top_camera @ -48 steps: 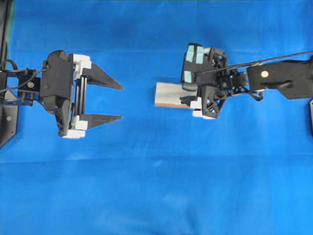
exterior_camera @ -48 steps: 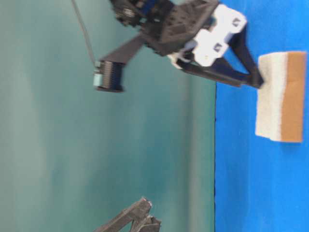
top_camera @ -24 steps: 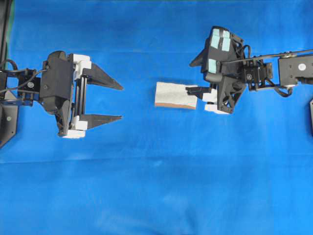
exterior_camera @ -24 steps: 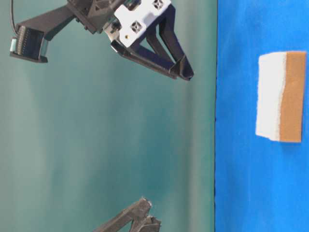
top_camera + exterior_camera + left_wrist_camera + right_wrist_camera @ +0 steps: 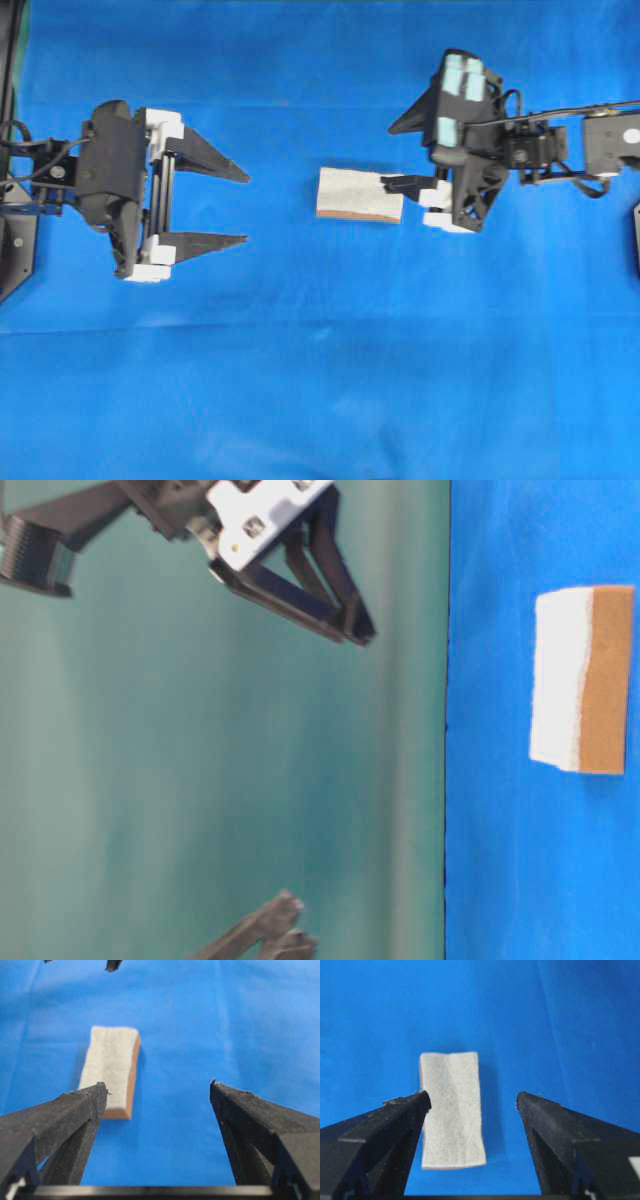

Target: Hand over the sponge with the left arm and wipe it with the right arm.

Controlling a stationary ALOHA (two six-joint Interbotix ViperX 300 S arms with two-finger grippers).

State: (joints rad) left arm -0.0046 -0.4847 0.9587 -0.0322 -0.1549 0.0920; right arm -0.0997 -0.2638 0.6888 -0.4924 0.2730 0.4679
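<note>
Between my two grippers, on the blue cloth (image 5: 320, 380), the sponge (image 5: 358, 195) lies flat, pale rough face up, orange layer underneath, nothing touching it. That spot makes sense to me: mid-table, either arm can reach it, long axis roughly in line with both arms. Right gripper (image 5: 400, 155) sits just past the sponge's right end in the overhead view, jaws spread wide, nothing between them. Table-level view puts its fingertips (image 5: 355, 620) well clear of the cloth, so it's up in the air, not on the sponge. Fingers angle down toward the sponge; its wrist camera frames the sponge between the open jaws, sponge lower and off toward the left finger (image 5: 395, 1125). Left gripper (image 5: 245, 210) is well apart from the sponge's left end, fingers pointing straight at it, jaws wide, empty. From its wrist camera the sponge sits ahead and off toward the left finger (image 5: 75, 1110), not centred in the gap. My read: neither arm has the sponge, and the handover and wiping are over; the right arm has let go of it and is drawing away. To pick it up again, the left arm would need to advance, shift sideways to centre the sponge, drop and close across the narrow width. Risk: thin sponge flat on cloth, fingertips could snag the cloth or slide over the top.
</note>
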